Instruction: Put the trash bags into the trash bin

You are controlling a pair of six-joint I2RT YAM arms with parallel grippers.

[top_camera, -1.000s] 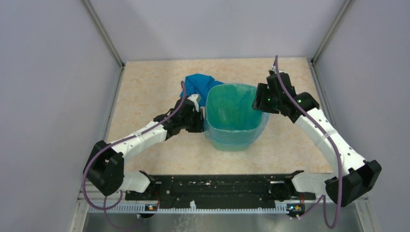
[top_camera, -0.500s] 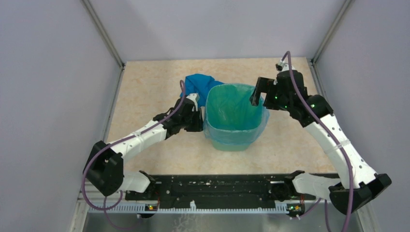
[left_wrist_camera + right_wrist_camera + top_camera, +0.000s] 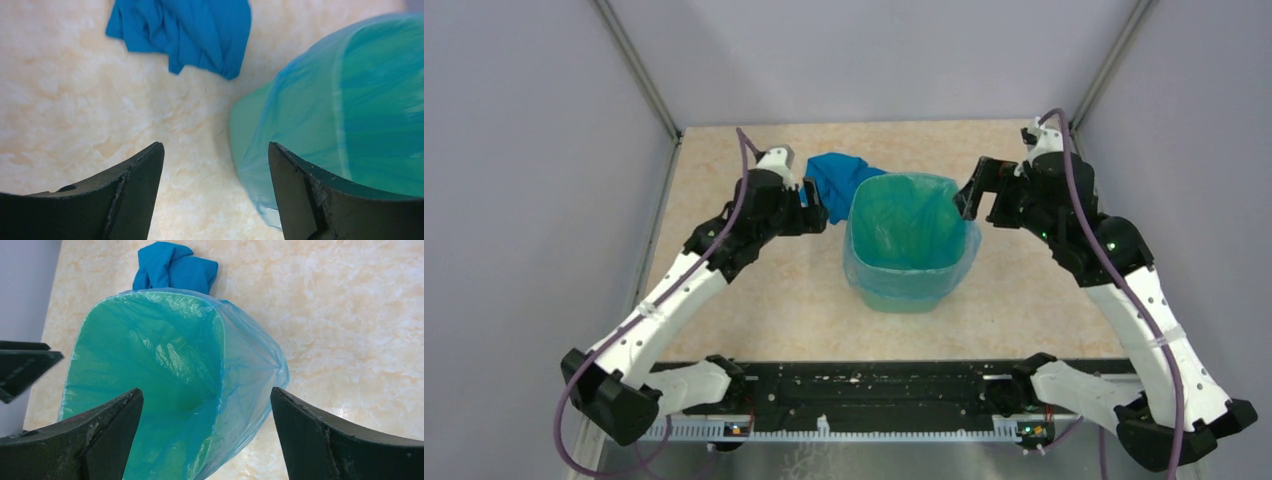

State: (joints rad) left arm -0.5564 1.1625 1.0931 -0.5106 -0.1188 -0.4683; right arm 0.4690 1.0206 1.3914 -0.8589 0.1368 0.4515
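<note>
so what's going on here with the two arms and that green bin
Two robot arms are lining a mint-green plastic wastebasket with a translucent light-blue plastic film bag. The bag sits inside it, its edge folded over the rim. The left end effector and the right end effector hover on either side, both open and holding nothing. A crumpled darker-blue bundle lies untouched on the beige marbled tabletop behind the wastebasket.
</note>
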